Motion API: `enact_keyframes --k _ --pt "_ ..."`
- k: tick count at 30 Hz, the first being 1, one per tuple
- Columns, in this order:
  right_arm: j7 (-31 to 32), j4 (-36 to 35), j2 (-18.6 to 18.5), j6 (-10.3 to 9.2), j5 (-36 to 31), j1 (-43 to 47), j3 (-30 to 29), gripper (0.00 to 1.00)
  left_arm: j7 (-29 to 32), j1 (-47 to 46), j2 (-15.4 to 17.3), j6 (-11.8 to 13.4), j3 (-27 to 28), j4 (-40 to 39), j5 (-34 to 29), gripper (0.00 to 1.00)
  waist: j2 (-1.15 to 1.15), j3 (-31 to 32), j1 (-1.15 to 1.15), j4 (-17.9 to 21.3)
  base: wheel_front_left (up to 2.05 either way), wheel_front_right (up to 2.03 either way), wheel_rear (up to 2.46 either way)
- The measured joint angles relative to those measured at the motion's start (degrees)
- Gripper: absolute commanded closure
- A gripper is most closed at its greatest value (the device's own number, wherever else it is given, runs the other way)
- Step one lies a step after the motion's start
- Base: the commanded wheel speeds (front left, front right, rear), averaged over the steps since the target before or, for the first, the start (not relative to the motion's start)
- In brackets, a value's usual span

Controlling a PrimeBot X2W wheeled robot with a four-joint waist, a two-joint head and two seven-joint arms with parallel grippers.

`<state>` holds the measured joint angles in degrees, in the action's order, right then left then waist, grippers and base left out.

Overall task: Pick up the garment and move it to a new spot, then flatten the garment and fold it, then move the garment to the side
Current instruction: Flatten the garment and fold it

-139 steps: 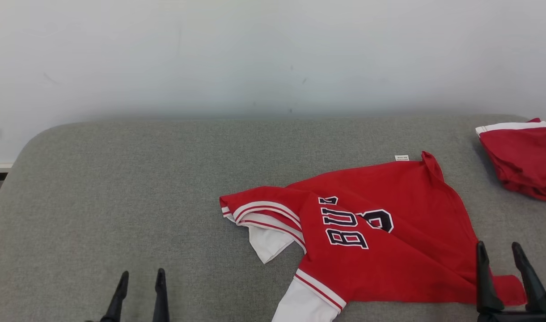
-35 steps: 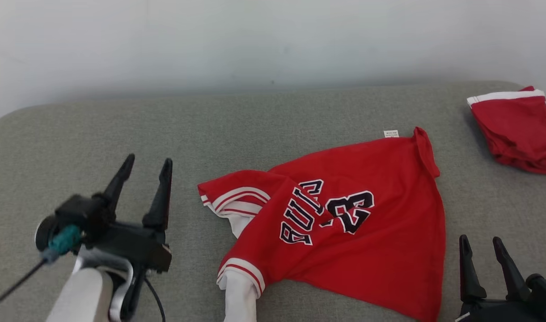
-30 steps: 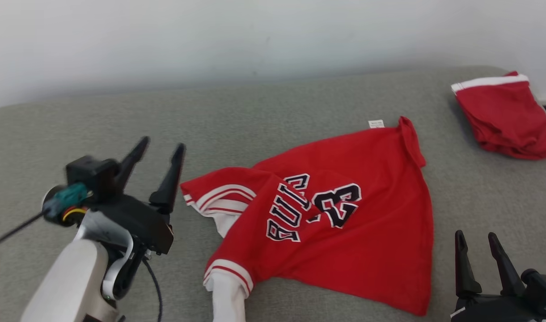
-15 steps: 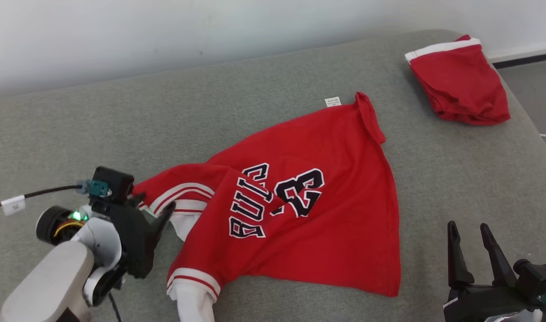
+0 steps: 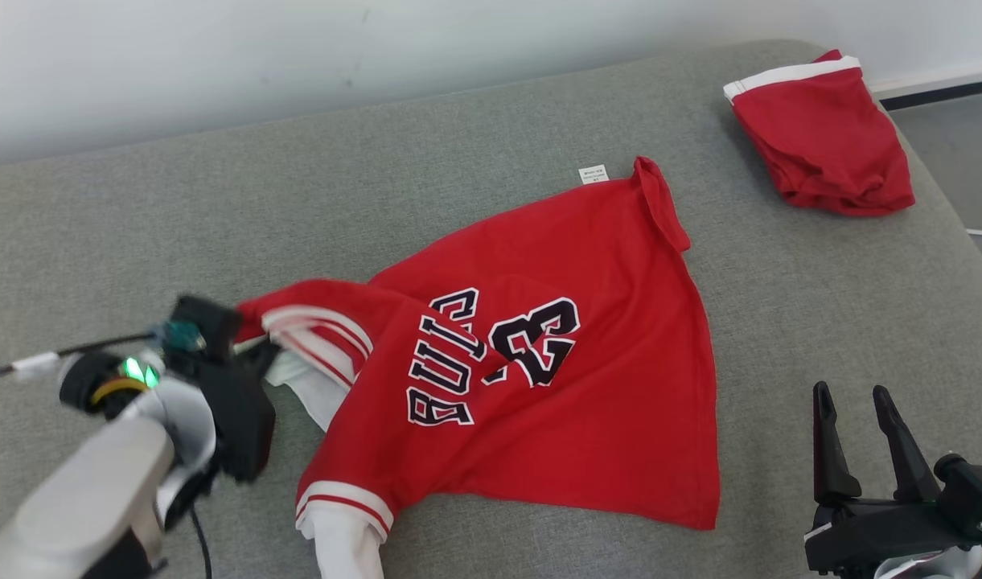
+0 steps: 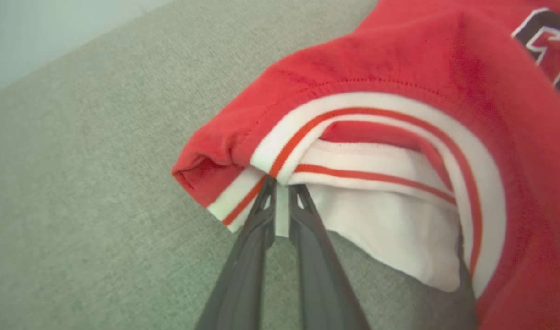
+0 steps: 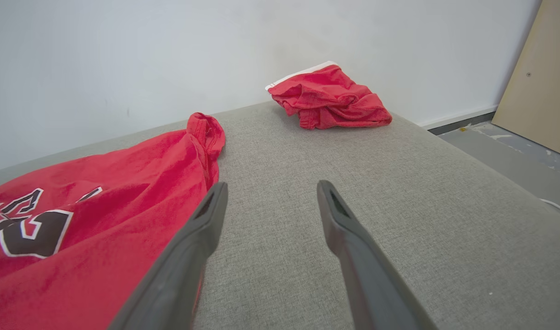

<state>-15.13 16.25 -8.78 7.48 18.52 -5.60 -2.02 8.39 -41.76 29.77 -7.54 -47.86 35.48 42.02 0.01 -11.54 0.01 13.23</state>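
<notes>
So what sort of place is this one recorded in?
Probably an indoor test room rather than a home: a grey fabric-covered platform against a bare white wall, a plain grey floor beside it, and a tan board standing by the wall.

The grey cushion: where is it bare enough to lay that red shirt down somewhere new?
The widest bare stretch of the grey cushion runs left of the red shirt, back to the wall. A narrower strip lies between the shirt and the bundled red garment, beyond the open right claw. It is crowded where the left claw pinches the sleeve.
</notes>
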Motion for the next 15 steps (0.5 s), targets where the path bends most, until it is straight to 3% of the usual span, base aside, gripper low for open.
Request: enact_keyframes --k 5,15 --pt "0.00 -0.19 0.19 0.00 -0.46 0.36 -0.53 0.00 -6.77 -6.42 0.19 0.00 0.43 0.60 0.55 1.00 0.00 0.23 0.00 -0.96 0.00 0.00 0.00" --pt "0.00 0.38 -0.07 0.00 -0.16 0.49 -0.18 0.00 -12.25 -17.11 2.64 0.00 -0.66 1.80 -0.44 1.00 -0.01 1.09 -0.01 -1.14 0.00 0.00 0.00"
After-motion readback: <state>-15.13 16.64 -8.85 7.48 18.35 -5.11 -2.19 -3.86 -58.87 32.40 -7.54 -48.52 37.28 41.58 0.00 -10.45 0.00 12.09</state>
